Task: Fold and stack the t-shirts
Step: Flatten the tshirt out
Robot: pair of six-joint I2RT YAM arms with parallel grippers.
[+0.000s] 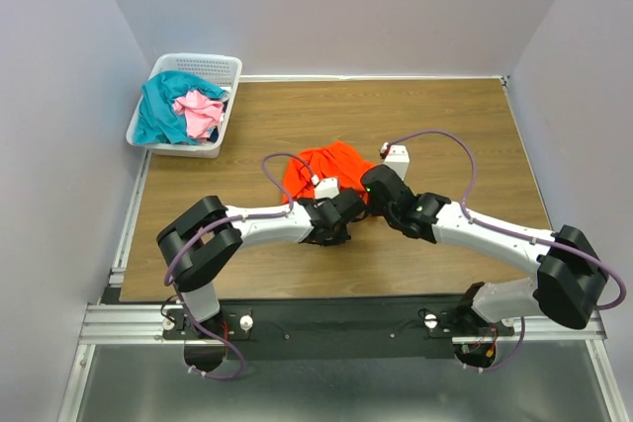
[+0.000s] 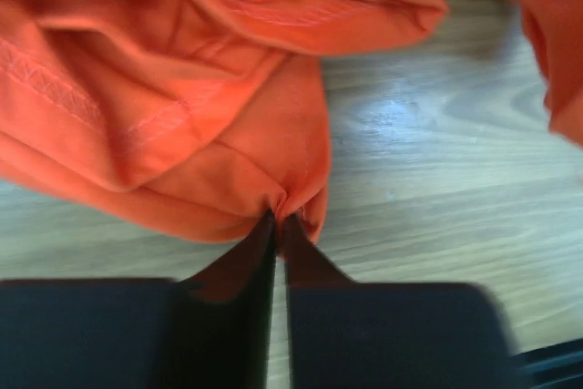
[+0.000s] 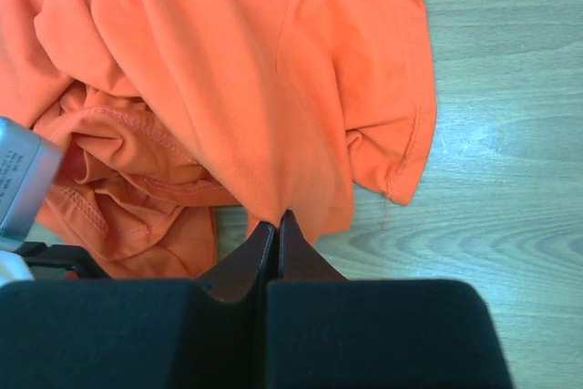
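Note:
A crumpled orange t-shirt (image 1: 331, 167) lies mid-table. My left gripper (image 1: 341, 207) is at the middle of its near edge, and in the left wrist view the left gripper (image 2: 281, 218) is shut on a pinch of the orange t-shirt (image 2: 182, 107). My right gripper (image 1: 376, 185) is at the shirt's near right side; in the right wrist view the right gripper (image 3: 276, 220) is shut on a fold of the orange t-shirt (image 3: 228, 88). A teal t-shirt (image 1: 163, 106) and a pink t-shirt (image 1: 198, 114) lie bunched in the basket.
A white slatted basket (image 1: 220, 71) stands at the table's far left corner. Bare wooden table (image 1: 445, 126) lies right of the shirt. Purple cables loop over both arms. Grey walls close in on the left, back and right.

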